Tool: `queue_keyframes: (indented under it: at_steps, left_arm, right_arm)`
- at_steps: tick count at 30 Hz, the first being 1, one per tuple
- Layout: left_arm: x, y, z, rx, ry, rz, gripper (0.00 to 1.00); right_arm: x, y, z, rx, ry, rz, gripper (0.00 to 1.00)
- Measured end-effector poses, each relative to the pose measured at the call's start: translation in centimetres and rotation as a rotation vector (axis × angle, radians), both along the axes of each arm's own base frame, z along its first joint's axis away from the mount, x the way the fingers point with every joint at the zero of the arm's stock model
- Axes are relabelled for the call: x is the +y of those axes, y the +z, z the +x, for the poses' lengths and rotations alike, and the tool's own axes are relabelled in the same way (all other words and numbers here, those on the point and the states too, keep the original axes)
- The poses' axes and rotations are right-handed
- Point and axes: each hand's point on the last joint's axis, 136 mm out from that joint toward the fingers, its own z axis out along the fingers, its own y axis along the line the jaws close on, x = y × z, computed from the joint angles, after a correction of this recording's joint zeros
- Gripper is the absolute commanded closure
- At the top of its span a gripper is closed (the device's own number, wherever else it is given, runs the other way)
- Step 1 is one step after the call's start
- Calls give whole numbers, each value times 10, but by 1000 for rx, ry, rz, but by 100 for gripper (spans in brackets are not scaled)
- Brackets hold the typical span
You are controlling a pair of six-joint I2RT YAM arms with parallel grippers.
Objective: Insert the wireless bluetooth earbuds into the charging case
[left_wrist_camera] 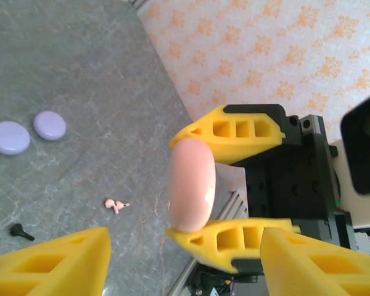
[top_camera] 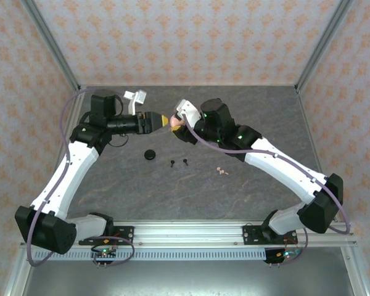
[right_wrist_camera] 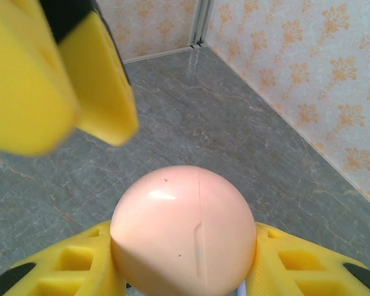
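My right gripper is shut on a round pink charging case, held edge-on above the table's middle. In the right wrist view the case fills the gap of the right gripper, its seam facing the camera. My left gripper points at the case from the left and stands open, with nothing between its fingers. The case hangs just beyond them. A pair of pink earbuds and two black earbuds lie on the table.
A black round case rests left of the black earbuds. Two lilac round cases lie side by side on the grey table. Patterned walls close in the back and sides. A metal rail runs along the near edge.
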Motion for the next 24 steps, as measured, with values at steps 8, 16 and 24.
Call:
queue_keyframes:
  at_steps: [8, 16, 24]
  left_arm:
    - [-4, -6, 3, 40, -6, -7, 47]
    - [-15, -7, 1, 47, -36, -17, 54]
    - [-19, -8, -1, 52, -56, -22, 60]
  right_arm:
    - [5, -2, -4, -6, 35, 8, 56]
    - [9, 1, -6, -13, 58, 21, 56]
    - [12, 1, -8, -14, 82, 25, 56]
